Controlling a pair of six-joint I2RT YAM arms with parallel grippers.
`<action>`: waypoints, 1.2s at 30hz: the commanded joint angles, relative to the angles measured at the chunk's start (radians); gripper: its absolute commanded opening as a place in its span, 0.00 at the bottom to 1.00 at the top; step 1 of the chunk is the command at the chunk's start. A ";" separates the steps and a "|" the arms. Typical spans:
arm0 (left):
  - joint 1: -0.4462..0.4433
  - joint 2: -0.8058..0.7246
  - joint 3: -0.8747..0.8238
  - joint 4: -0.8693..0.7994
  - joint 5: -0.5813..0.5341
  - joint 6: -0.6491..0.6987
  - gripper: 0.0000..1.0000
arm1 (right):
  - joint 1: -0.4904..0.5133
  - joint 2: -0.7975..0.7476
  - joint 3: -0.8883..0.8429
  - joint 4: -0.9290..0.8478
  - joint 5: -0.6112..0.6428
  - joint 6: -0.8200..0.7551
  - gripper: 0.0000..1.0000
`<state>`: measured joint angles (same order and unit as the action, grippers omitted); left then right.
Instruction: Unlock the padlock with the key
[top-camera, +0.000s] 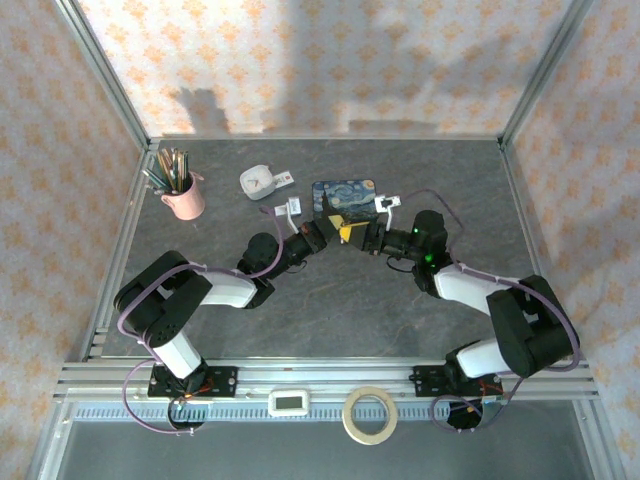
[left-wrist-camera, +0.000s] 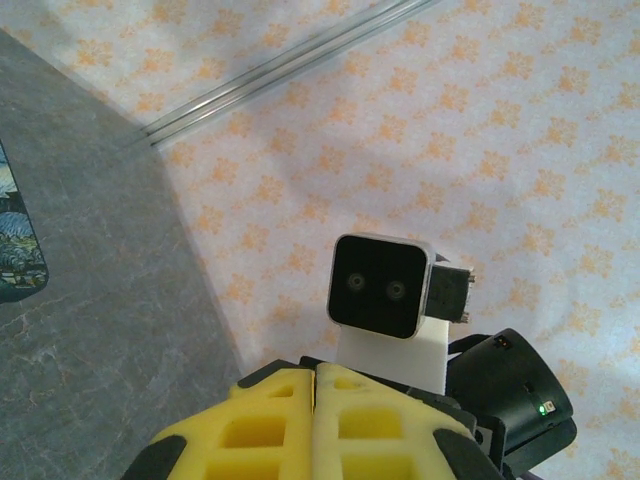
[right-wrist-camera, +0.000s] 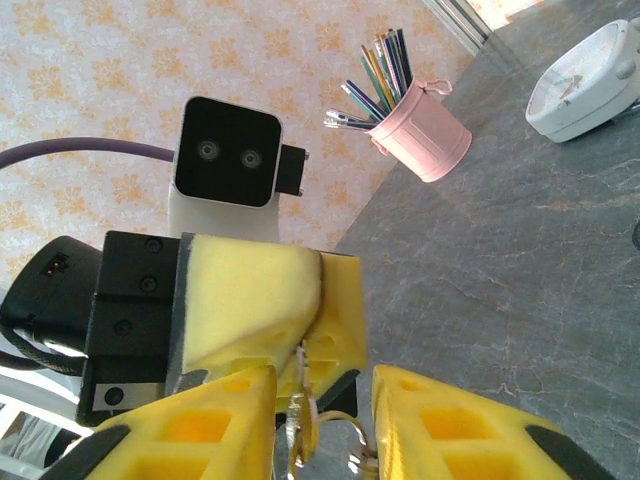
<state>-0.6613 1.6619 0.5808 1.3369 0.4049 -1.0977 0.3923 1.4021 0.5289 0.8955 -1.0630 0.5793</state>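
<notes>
My two grippers meet tip to tip above the table's middle, just in front of the blue tin (top-camera: 345, 195). The left gripper (top-camera: 330, 235) (left-wrist-camera: 318, 375) is shut, its yellow fingers pressed together. In the right wrist view the left gripper (right-wrist-camera: 305, 335) pinches the slim silvery key (right-wrist-camera: 303, 362), which sticks out of the seam toward the padlock (right-wrist-camera: 300, 435). The small metal padlock, its thin curved shackle to one side, sits between the fingers of my right gripper (right-wrist-camera: 325, 378) (top-camera: 362, 238), which is part open. Where key meets padlock is partly hidden at the frame's bottom edge.
A pink cup of pens (top-camera: 185, 195) (right-wrist-camera: 420, 135) stands at the back left, with a white round object (top-camera: 258, 182) (right-wrist-camera: 590, 75) beside it. Small white items (top-camera: 285, 208) lie left of the tin. A tape roll (top-camera: 368, 413) and a white device (top-camera: 291, 402) rest on the near rail.
</notes>
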 joint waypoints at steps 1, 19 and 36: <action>-0.006 -0.030 -0.005 0.050 -0.017 0.015 0.00 | 0.008 0.006 -0.004 0.013 -0.011 -0.010 0.30; 0.017 -0.030 -0.018 0.016 -0.045 0.018 0.53 | -0.022 -0.003 -0.005 -0.021 0.037 -0.038 0.00; 0.058 0.138 0.295 -0.892 -0.102 0.436 0.49 | -0.060 -0.138 0.090 -0.687 0.605 -0.365 0.00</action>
<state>-0.5869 1.7622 0.8200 0.6445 0.3546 -0.7891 0.3389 1.2964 0.5953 0.3008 -0.6041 0.2638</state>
